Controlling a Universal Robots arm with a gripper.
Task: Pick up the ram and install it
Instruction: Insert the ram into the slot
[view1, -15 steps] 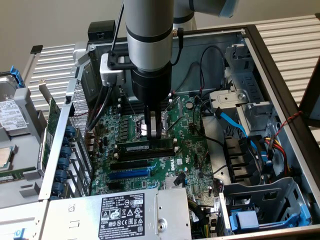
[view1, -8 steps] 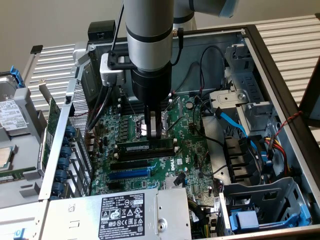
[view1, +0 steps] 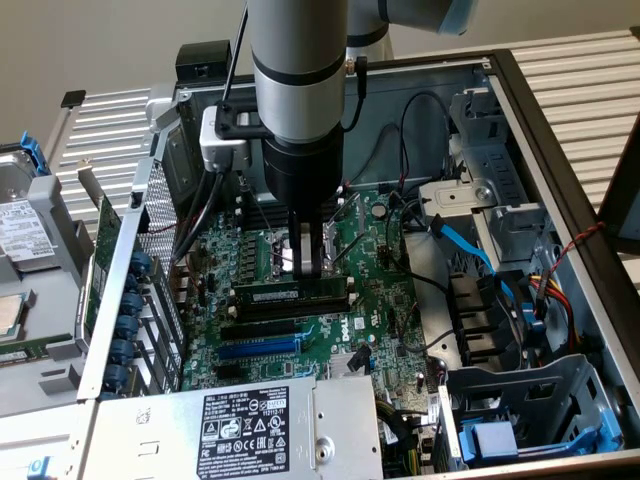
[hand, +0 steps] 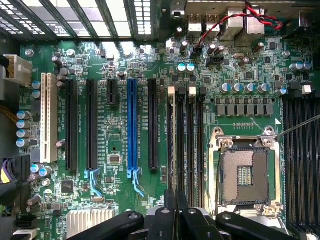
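The gripper (view1: 308, 268) hangs straight down inside the open computer case (view1: 560, 150), its fingers drawn close together just above the ram (view1: 292, 296) — whether they actually pinch the stick's upper edge cannot be told. The ram stands on edge in a black memory slot (view1: 300, 310) on the green motherboard (view1: 390, 300), its white label facing the exterior view's bottom. In the wrist view the gripper (hand: 175, 212) sits over the row of memory slots (hand: 185, 145) beside the square CPU socket (hand: 245, 172), with a blue expansion slot (hand: 132, 125) further off. A grey power supply (view1: 250, 430) lies at the case's near edge — its label upward.
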